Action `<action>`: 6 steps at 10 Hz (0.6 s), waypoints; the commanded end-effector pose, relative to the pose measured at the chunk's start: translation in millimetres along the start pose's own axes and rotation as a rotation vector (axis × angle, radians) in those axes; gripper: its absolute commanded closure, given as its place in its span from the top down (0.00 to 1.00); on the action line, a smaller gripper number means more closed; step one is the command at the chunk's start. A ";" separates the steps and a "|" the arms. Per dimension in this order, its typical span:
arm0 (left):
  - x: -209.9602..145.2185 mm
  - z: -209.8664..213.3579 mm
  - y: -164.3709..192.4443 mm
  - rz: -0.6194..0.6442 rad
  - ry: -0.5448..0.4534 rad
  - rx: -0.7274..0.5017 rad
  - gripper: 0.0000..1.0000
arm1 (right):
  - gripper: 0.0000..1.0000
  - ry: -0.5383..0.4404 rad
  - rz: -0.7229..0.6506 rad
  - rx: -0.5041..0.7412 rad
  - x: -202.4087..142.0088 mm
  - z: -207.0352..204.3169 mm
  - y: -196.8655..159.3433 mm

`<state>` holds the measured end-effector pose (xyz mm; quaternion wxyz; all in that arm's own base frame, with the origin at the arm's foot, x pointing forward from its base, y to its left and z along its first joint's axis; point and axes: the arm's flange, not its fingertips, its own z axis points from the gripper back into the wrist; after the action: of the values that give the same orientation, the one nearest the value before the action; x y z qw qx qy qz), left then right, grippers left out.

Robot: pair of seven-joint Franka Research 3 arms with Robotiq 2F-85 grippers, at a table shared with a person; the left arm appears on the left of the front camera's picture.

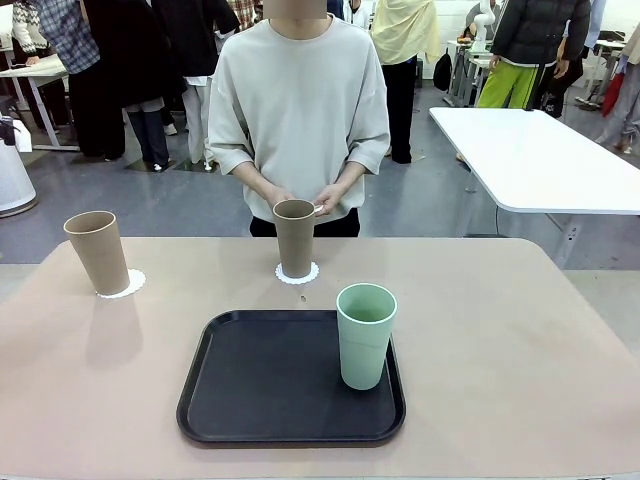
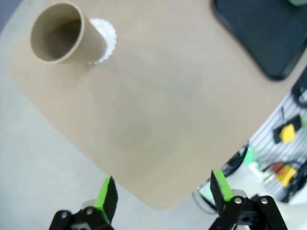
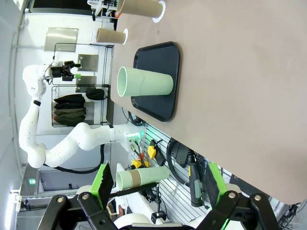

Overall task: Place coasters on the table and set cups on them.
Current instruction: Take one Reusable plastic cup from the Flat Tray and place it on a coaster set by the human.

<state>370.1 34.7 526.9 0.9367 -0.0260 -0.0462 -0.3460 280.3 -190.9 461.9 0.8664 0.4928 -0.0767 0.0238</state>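
Observation:
Two tan cups stand on white scalloped coasters on the table [image 1: 520,340]: one at the far left [image 1: 97,252] on its coaster [image 1: 124,285], one at the far middle [image 1: 294,237] on its coaster [image 1: 297,273]. The mint green cup [image 1: 365,335] stands upright on the right side of the black tray [image 1: 250,385]. The person's hands hold a small white disc [image 1: 319,208] behind the middle cup. My left gripper [image 2: 163,191] hangs open off the table's edge, far from the left tan cup [image 2: 60,33]. My right gripper [image 3: 158,181] is open beyond the table's side, with the mint cup [image 3: 144,82] ahead.
A white table [image 1: 540,160] stands at the back right, with people behind it. Under my table's edge sit a rack of tools and a spare mint and tan cup [image 3: 141,176]. The left arm [image 3: 35,164] shows raised in the right wrist view.

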 end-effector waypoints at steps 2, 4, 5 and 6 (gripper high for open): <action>-1.6 2.3 9.4 -0.094 0.017 -0.007 1.00 | 1.00 -0.001 0.003 0.004 0.2 0.1 0.0; -1.6 2.3 9.4 -0.094 0.017 -0.007 1.00 | 1.00 -0.001 0.003 0.004 0.2 0.1 0.0; -1.1 -0.9 2.9 -0.053 0.004 -0.002 1.00 | 1.00 -0.001 0.003 0.004 0.2 0.1 0.0; -4.1 0.1 3.1 0.160 -0.032 -0.318 1.00 | 1.00 -0.001 0.003 0.004 0.2 0.1 0.0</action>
<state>366.9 39.4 521.2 0.9330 -0.0764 -0.0262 -0.3506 280.3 -190.9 461.9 0.8664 0.4928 -0.0768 0.0238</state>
